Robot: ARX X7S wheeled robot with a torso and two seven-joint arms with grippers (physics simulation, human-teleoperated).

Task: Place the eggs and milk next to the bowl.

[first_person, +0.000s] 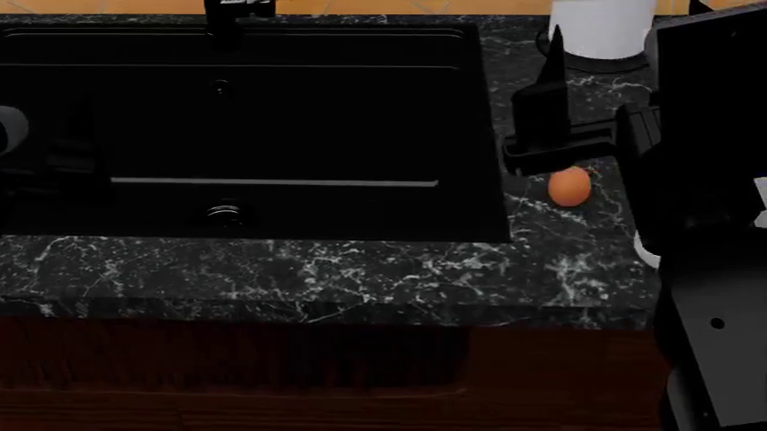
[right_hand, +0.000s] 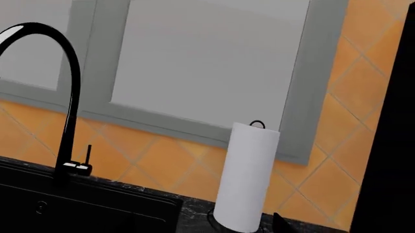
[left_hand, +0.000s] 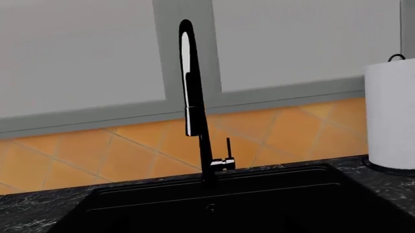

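Orange-brown egg (first_person: pixel 569 187) lying on the dark marble counter (first_person: pixel 359 269) just below the right pincer (first_person: pixel 545 108), right of the black sink (first_person: pixel 251 126), long axis roughly upright in the head view. Pincer's two dark fingers standing above it, grip state impossible to tell; left pincer partly visible at the left edge. Paper towel roll (first_person: pixel 599 27) beyond the fingertips.

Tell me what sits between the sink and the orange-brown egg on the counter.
Nothing: in the head view, only bare black marble countertop separates the sink rim from the egg. The right gripper hangs just behind the egg, not in that gap.
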